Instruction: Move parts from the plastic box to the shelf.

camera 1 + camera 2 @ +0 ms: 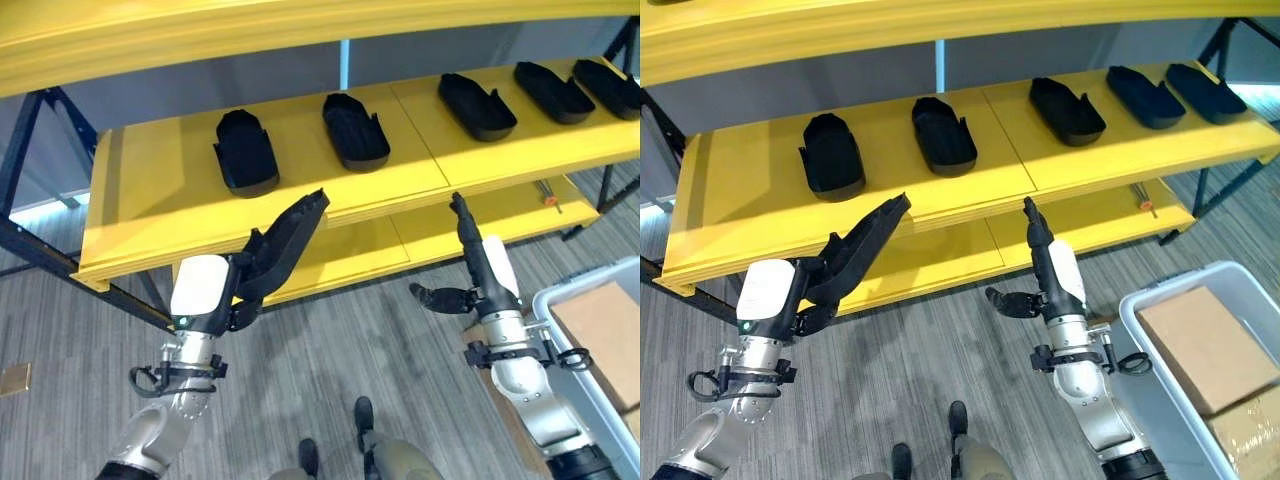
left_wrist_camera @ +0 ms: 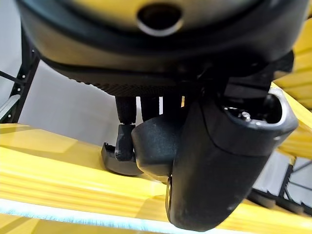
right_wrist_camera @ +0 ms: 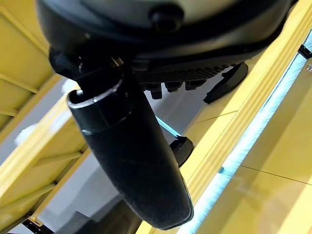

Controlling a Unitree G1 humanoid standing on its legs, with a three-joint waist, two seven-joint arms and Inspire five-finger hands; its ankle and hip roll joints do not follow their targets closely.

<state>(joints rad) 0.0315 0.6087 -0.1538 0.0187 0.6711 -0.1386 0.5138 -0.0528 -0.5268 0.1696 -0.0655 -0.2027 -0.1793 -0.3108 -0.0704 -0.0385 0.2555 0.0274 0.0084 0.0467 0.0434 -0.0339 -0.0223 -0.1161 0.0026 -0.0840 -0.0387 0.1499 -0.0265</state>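
Up close, the left wrist view shows what the head views do not: the left hand (image 2: 161, 146) has its fingers and thumb curled round a black part (image 2: 214, 165), and past it one more part (image 2: 117, 163) sits on the yellow shelf. From the head views the same hand (image 1: 240, 280) shows in front of the near edge of the shelf (image 1: 150, 200), with the held part (image 1: 290, 240) tilted up and pointing far and to the right, its tip just before the shelf's near edge.

Over on the right, the right hand (image 1: 1040, 265) is raised with its fingers straight, pointing at the shelf's near edge, the thumb (image 1: 1010, 300) standing out to the left; it holds nothing. Its own wrist view shows the thumb (image 3: 131, 165) large in front and two parts resting on the shelf edge beyond.

Five black parts lie in a row on the shelf: one at far left (image 1: 245, 150), a second (image 1: 355, 130) beside it, a third (image 1: 477, 105), a fourth (image 1: 553, 90) and a fifth (image 1: 610, 87) at far right. They lie apart from one another.

At near right stands a grey plastic box (image 1: 1140, 330). The right eye view shows more of it: a brown cardboard carton (image 1: 1205, 345) lies inside, and a second carton (image 1: 1250, 440) nearer
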